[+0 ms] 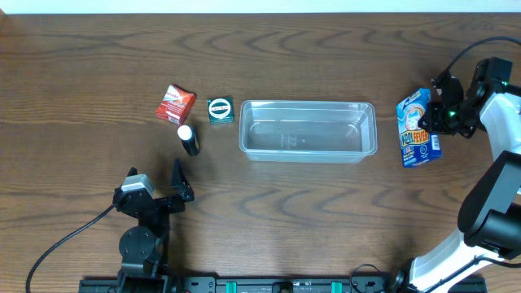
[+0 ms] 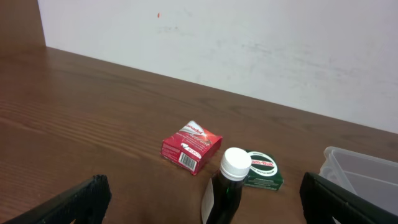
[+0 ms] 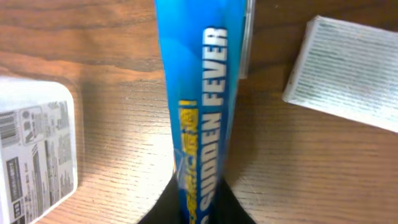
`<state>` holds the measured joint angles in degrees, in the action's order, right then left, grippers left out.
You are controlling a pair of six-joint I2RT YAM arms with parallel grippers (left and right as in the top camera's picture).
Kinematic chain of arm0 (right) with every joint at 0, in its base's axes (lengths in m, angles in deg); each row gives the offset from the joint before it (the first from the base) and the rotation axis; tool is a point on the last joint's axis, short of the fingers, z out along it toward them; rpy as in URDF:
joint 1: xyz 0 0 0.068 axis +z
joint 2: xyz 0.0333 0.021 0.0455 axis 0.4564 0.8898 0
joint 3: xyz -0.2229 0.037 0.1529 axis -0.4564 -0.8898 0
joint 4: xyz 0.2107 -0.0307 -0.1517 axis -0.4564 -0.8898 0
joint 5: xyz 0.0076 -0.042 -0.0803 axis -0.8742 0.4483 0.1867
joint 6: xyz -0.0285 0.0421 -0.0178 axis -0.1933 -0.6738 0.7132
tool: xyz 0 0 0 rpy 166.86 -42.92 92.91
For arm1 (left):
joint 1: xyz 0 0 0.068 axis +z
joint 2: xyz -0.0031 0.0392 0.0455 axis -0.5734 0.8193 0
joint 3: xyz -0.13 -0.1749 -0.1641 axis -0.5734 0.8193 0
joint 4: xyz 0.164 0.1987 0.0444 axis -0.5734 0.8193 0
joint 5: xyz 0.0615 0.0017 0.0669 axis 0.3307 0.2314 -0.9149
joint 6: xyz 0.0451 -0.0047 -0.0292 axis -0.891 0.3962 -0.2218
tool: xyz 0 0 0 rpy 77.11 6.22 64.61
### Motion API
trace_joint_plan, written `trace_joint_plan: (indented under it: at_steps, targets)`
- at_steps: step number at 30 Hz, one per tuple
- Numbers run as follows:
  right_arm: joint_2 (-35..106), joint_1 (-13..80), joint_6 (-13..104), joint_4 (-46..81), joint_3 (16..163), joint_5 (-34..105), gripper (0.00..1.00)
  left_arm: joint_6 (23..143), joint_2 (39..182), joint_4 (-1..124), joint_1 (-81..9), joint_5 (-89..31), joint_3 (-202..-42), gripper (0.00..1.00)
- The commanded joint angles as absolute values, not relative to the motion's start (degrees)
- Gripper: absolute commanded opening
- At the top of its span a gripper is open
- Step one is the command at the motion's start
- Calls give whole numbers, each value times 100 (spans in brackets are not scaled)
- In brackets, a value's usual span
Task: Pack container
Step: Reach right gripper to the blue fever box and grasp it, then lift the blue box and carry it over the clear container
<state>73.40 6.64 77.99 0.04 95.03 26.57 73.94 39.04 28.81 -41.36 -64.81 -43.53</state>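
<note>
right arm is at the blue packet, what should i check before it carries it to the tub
1. Grip: ok. The right gripper is closed on the blue packet; the right wrist view shows the packet edge-on between its jaws.
2. Room in the container: ok. Nothing lies in it.
3. Path from packet to container: ok. Only bare table lies between them.
4. Left gripper out of the way: ok. It is open, at the near left, apart from the container.
5. Packet lifted off the table: cannot tell.
</note>
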Motion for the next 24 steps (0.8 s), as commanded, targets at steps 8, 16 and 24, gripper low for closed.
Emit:
trace_joint_plan:
  at_steps: [8, 16, 24]
  targets:
    - [6791, 622, 7541, -508, 10148, 2972, 1, 7400, 3873, 3082, -4101, -6614, -4228, 98]
    - [5613, 1099, 7749, -1266, 11227, 2368, 1, 7403, 3873, 3082, -4101, -6614, -4228, 98]
    - [4638, 3094, 8125, -1288, 11350, 3490, 1, 7400, 3873, 3082, -4101, -6614, -4228, 98]
